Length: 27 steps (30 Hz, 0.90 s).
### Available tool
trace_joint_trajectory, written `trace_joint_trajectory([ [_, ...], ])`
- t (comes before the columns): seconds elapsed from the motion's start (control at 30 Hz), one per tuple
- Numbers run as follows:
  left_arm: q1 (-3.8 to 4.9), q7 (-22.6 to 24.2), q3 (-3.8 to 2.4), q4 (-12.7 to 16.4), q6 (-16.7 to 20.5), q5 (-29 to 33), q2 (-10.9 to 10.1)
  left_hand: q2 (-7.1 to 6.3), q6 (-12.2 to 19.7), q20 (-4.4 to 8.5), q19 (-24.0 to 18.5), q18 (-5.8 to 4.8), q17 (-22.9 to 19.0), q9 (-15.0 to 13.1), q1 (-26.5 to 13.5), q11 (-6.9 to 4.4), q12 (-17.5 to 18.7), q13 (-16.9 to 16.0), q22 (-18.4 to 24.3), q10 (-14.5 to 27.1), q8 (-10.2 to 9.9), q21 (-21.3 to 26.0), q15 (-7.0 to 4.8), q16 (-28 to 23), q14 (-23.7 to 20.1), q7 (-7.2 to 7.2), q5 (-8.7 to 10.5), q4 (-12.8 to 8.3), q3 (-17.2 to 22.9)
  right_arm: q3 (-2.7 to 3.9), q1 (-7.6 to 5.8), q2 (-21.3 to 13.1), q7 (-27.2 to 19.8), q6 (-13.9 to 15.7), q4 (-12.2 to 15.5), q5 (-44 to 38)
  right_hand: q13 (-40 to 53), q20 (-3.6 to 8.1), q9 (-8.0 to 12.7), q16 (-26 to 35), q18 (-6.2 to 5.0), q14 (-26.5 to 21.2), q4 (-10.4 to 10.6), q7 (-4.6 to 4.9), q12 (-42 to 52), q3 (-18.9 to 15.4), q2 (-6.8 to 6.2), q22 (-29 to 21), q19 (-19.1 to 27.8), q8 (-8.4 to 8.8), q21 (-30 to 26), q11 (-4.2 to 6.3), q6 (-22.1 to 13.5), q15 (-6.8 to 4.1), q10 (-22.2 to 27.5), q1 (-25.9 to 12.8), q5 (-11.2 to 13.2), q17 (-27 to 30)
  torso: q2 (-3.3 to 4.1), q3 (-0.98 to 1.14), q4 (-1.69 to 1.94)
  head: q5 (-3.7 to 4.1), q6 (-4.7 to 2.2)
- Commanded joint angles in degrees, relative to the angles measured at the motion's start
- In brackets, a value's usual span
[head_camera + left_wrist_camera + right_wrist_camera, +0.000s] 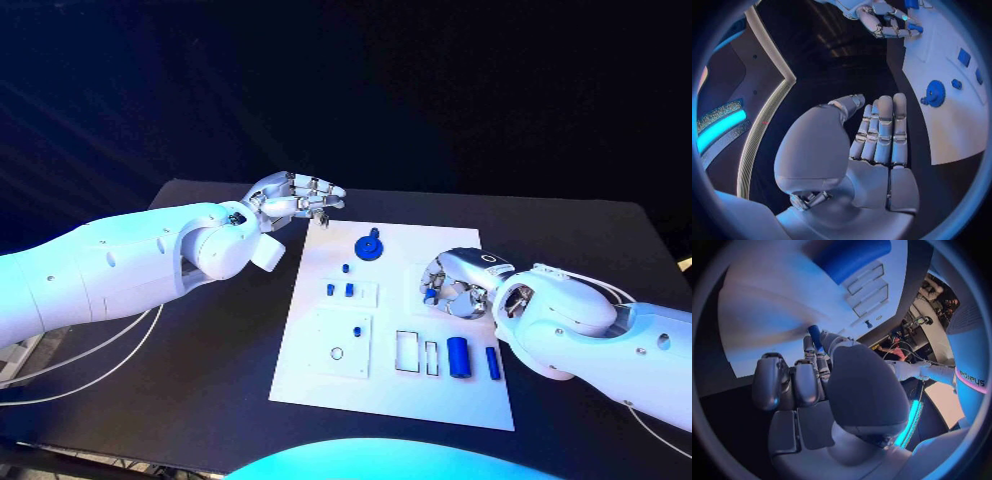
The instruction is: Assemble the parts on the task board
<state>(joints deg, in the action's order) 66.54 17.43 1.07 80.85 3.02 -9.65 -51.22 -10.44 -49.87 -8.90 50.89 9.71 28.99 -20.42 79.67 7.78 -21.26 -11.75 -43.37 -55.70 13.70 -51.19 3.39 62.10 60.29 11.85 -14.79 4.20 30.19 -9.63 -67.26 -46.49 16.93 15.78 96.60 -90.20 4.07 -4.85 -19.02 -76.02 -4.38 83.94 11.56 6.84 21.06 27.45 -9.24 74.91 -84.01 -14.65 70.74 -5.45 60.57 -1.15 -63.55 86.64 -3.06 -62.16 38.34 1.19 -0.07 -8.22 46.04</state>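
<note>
1. Evidently the small blue peg [430,297] is light, rigid and smooth, so it may slip; the right hand [456,283] pinches it at its fingertips, over the task board [325,385].
2. Beyond the board's far corner, the left hand [293,197] hovers above the surface [216,350], fingers loosely spread, holding nothing, blue gear [371,245] near it.

White arms [116,265] w/ loose cables; silver segmented hands [296,197].

Printed lettering on a white robot part.
</note>
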Motion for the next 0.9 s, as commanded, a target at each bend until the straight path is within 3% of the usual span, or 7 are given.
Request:
trace_joint_trajectory([
  [0.03,0.04,0.2,-0.03,0.1,-1.1,-0.1,0.1,0.48,0.5,-0.06,0.2,0.83,-0.1,0.1,0.0,0.02,-0.3,-0.1,0.0,0.5,-0.4,0.2,0.05,-0.2,-0.3,-0.06,0.16,0.1,-0.1,-0.04,0.11,0.1,-0.5,2.9,0.3,-0.8,1.7,0.67,-1.7,-0.3,1.2,0.8,-1.7,-0.48,0.6,1.2,1.46,10.9,-0.9,-1.77,0.9,3.1,0.9,-0.69,-4.1,0.3,0.2,-0.1,0.02,0.02,-0.03,0.09,0.04],
  [0.3,0.04,0.2,-0.03,0.1,-1.1,-0.1,0.1,0.52,0.5,-0.06,0.2,0.83,-0.1,0.1,0.0,0.0,-0.3,-0.1,0.1,0.5,-0.4,0.2,0.05,-0.2,-0.3,-0.08,0.15,0.1,-0.1,-0.03,0.1,-0.4,-0.6,5.3,0.8,-1.3,2.9,1.11,-5.0,-0.6,1.49,1.0,-4.8,-0.65,-0.1,4.4,1.21,11.3,-1.3,-4.62,2.7,3.43,-0.5,-1.06,-5.7,-2.4,0.2,-0.6,0.0,0.04,0.0,0.12,0.07],
  [0.8,0.04,0.5,-0.03,0.0,-1.9,-0.1,0.3,0.46,0.4,-0.06,0.3,0.84,-0.1,0.0,0.0,-0.02,-0.4,-0.1,0.1,0.5,-0.4,0.3,0.03,-0.2,-0.3,-0.11,0.15,0.1,-0.2,0.34,-2.54,-2.6,-3.7,8.8,7.8,0.3,3.5,1.15,-6.4,-0.9,1.58,1.1,-6.1,-0.64,-0.6,5.6,0.91,11.4,-1.4,-5.69,3.3,3.48,-1.0,-1.1,-6.1,-3.6,0.3,-1.3,-0.02,-0.11,-0.01,0.11,-0.14],
  [0.9,0.04,0.5,-0.03,0.0,-2.0,-0.1,0.3,0.46,0.4,-0.06,0.3,0.84,-0.1,0.0,0.0,-0.02,-0.4,-0.1,0.1,0.5,-0.4,0.3,0.03,-0.2,-0.3,-0.11,0.15,0.1,-0.2,0.34,-2.5,-1.6,-4.6,9.4,9.1,0.4,3.5,1.15,-6.5,-0.9,1.58,1.1,-6.3,-0.63,-0.6,5.8,0.86,11.4,-1.4,-5.8,3.3,3.48,-1.0,-1.1,-6.2,-3.7,0.2,-1.2,-0.02,-0.01,-0.06,-0.17,-0.14],
])
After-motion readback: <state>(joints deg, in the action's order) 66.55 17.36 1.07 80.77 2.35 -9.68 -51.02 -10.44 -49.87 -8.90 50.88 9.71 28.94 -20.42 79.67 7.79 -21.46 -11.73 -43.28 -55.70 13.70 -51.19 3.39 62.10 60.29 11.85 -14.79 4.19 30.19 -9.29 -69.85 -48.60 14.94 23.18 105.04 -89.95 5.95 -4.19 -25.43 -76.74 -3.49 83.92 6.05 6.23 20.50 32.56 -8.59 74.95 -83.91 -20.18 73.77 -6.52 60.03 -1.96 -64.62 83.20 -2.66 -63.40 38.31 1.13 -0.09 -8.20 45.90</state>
